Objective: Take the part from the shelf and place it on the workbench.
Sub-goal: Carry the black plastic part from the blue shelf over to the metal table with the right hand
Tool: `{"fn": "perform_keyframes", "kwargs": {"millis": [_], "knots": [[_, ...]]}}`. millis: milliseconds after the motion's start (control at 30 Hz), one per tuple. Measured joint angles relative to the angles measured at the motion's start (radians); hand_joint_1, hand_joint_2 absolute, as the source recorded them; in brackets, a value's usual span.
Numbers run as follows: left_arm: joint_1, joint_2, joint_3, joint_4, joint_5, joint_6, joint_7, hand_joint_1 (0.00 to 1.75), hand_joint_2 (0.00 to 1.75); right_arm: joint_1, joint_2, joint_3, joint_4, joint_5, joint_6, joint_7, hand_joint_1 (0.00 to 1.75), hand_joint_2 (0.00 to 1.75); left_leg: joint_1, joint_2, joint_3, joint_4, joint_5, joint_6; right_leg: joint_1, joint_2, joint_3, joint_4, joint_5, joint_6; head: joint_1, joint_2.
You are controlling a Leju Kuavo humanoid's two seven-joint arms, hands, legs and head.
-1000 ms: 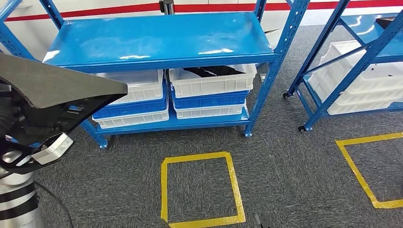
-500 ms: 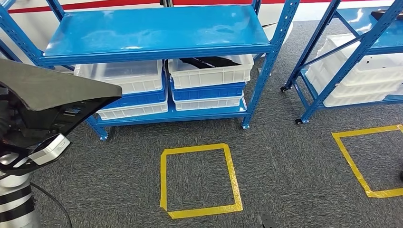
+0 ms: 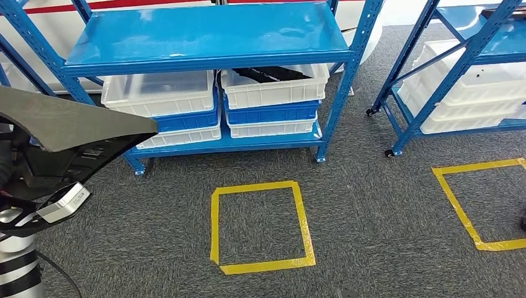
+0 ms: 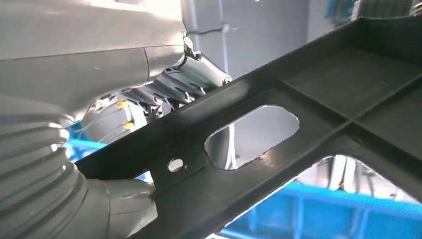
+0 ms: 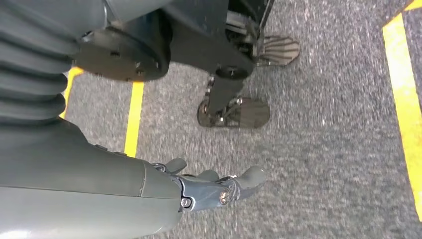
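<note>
A large flat black plastic part (image 3: 68, 118) hangs at the left of the head view, above the carpet and in front of the blue shelf (image 3: 211, 37). In the left wrist view my left hand (image 4: 164, 84) grips this part (image 4: 308, 124) by its ribbed frame, which has cut-outs and a small hole. The thumb (image 4: 119, 209) presses against it from the other side. My right hand (image 5: 209, 186) hangs over the grey carpet with its fingers loosely apart and nothing in them.
White and blue bins (image 3: 273, 93) sit on the shelf's lower level; one holds black parts. A second blue shelf (image 3: 471, 56) with white bins stands at the right. Two yellow tape squares (image 3: 260, 226) (image 3: 477, 205) mark the carpet.
The whole picture has shifted upward, so the camera has moved relative to the shelf. The black part stays in my left hand.
</note>
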Motion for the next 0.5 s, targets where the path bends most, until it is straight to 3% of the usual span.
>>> {"fn": "perform_keyframes", "kwargs": {"millis": [67,133,200,233,267,333,400,433,500], "knots": [[-0.003,0.007,-0.001,0.000,-0.005,0.000,0.000,1.75,1.75,-0.002,0.000,-0.003,0.002,-0.003,0.001,-0.010,0.00,0.00,0.003,0.000,-0.011,0.020,-0.028,-0.008,-0.005,-0.002,-0.012,0.000,0.014,-0.020,-0.003,0.000],[-0.010,0.011,-0.005,0.000,-0.010,0.000,0.000,1.75,1.75,-0.007,-0.001,-0.005,0.005,-0.006,0.004,-0.017,0.00,0.00,0.005,0.000,-0.036,0.110,-0.117,-0.011,-0.005,-0.004,-0.028,-0.001,0.030,-0.042,-0.007,0.000],[-0.013,0.012,-0.012,0.000,-0.011,0.000,0.000,1.75,1.75,-0.011,0.001,-0.010,0.007,-0.009,0.007,-0.021,0.00,0.00,0.005,-0.001,-0.063,0.239,-0.191,-0.012,0.003,-0.005,-0.048,0.001,0.047,-0.054,-0.009,0.000],[-0.013,0.012,-0.016,0.000,-0.011,0.000,0.000,1.75,1.75,-0.013,0.002,-0.012,0.008,-0.010,0.008,-0.023,0.00,0.00,0.005,-0.002,-0.063,0.278,-0.197,-0.013,0.006,-0.006,-0.060,0.004,0.055,-0.055,-0.009,0.000],[-0.014,0.012,-0.020,0.001,-0.011,0.000,0.000,1.75,1.75,-0.013,0.004,-0.014,0.009,-0.010,0.008,-0.024,0.00,0.00,0.005,-0.002,-0.048,0.285,-0.181,-0.012,0.008,-0.006,-0.071,0.007,0.062,-0.055,-0.009,0.000],[-0.017,0.012,-0.026,0.001,-0.011,0.000,0.000,1.75,1.75,-0.014,0.006,-0.017,0.011,-0.010,0.009,-0.025,0.00,0.00,0.005,-0.002,0.027,0.199,-0.133,-0.010,0.009,-0.006,-0.093,0.019,0.071,-0.050,-0.009,0.000],[-0.022,0.012,-0.031,0.000,-0.011,0.000,0.000,1.75,1.75,-0.016,0.008,-0.019,0.012,-0.010,0.009,-0.026,0.00,0.00,0.001,-0.004,0.106,0.080,-0.127,-0.007,0.011,-0.005,-0.110,0.030,0.080,-0.040,-0.009,0.000],[-0.024,0.012,-0.034,0.000,-0.010,0.000,0.000,1.75,1.75,-0.017,0.009,-0.019,0.012,-0.010,0.008,-0.027,0.00,0.00,-0.003,-0.006,0.125,0.044,-0.136,-0.005,0.012,-0.005,-0.116,0.032,0.087,-0.033,-0.009,0.000],[-0.026,0.012,-0.045,0.000,-0.010,0.000,0.000,1.75,1.75,-0.020,0.012,-0.020,0.014,-0.008,0.007,-0.031,0.00,0.00,-0.009,-0.007,0.124,0.024,-0.137,0.005,0.013,-0.005,-0.128,0.032,0.103,-0.018,-0.008,0.000]]}}
